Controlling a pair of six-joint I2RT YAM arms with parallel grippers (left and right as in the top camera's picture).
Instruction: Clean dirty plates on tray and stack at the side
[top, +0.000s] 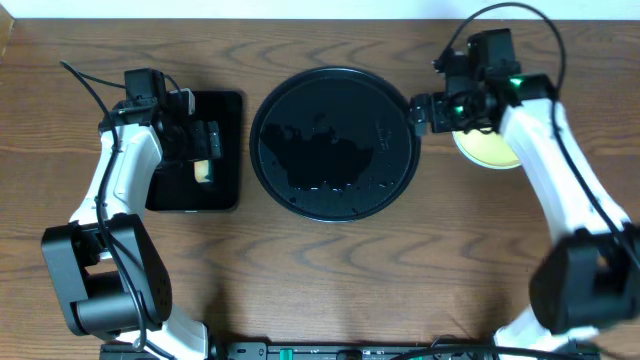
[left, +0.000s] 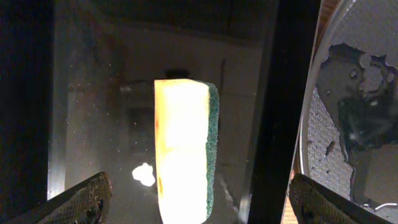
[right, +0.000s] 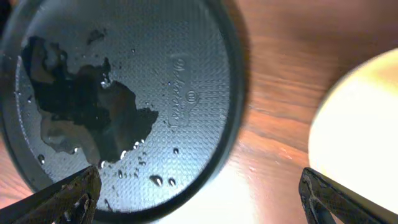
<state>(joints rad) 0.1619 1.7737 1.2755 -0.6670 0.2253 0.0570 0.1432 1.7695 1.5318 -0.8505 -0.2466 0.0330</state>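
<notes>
1. Plates (top: 492, 155): neither claw holds one. The right claw (right: 199, 199) hangs with its jaws spread wide and nothing between them. Below the gap lie the round tray's wet floor and rim, bare wood and the edge of a pale yellow plate.
2. The left claw (left: 199, 196) is likewise spread wide and empty. It hovers over the sponge (left: 183, 149), which lies loose with its green scouring face to one side and touches neither finger.
3. The sponge rests on the rectangular tray (left: 99, 112), which sits at 9 o'clock of the round tray (top: 335, 90).
4. The right claw stands at the round tray's 3 o'clock edge. No plate is on that tray, only water patches (right: 93, 118) and droplets on its textured floor.
5. Farther out at 3 o'clock, a pale yellow plate (right: 360, 124) lies on the table (top: 320, 270), just beside the round tray and apart from it. The right arm partly covers it in the overhead view. No smear shows on the part I can see.
6. No mint-green plate is visible. I cannot tell whether any lie beneath the yellow one or behind the arm.
7. Judgement: the round tray is emptied, the sponge is set down and both claws are free, so cleaning and stacking look finished or nearly so. The stack's count is unverified.
</notes>
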